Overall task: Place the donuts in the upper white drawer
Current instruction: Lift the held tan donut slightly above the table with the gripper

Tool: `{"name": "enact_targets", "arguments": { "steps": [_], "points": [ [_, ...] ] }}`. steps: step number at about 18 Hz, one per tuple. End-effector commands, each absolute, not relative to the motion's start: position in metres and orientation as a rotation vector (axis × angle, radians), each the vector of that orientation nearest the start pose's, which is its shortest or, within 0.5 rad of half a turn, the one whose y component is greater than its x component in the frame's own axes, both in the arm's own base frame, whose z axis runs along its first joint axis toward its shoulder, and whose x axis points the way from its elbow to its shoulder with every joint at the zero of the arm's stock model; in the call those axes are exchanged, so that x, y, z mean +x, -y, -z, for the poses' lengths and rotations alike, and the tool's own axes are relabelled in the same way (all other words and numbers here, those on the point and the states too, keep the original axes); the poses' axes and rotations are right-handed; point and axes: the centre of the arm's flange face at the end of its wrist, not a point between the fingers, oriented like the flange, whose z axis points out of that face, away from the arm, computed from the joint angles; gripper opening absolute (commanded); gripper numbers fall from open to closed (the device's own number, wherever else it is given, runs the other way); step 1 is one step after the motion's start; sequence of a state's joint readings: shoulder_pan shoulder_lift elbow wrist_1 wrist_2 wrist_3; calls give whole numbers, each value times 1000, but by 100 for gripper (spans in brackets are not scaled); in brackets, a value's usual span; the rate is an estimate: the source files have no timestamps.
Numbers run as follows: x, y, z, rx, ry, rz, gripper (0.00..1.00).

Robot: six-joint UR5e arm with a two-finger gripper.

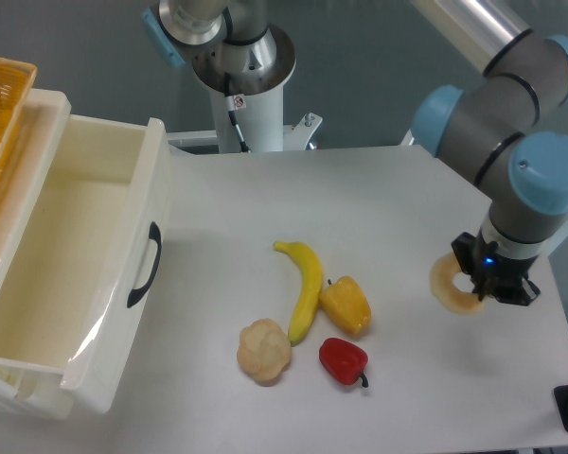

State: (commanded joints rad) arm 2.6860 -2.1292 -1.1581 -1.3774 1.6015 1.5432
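Note:
The donut (449, 284) is a pale tan ring held tilted in my gripper above the right of the table. My gripper (477, 287) points down right against it, and its dark fingers appear closed on the ring's right side. The fingertips are partly hidden behind the ring. The upper white drawer (85, 374) stands pulled open at the left, cream-white with deep walls and a curved black handle (144, 266) on its front. Its inside looks empty.
A yellow banana (305, 286), a yellow pepper (346, 305), a red pepper (343, 360) and a lumpy beige cauliflower-like ball (263, 351) lie mid-table between the donut and the drawer. An orange wicker basket (0, 104) sits at the far left. The robot base (246, 85) stands behind.

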Motion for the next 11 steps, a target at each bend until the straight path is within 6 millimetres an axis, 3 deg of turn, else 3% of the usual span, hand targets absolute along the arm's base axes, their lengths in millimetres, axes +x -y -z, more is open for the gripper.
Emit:
{"name": "enact_targets", "arguments": {
  "steps": [8, 11],
  "points": [
    [-575, -441, -374, -3088, -692, -70, 0],
    [-568, -445, -383, -3083, -706, -79, 0]
  ]
}}
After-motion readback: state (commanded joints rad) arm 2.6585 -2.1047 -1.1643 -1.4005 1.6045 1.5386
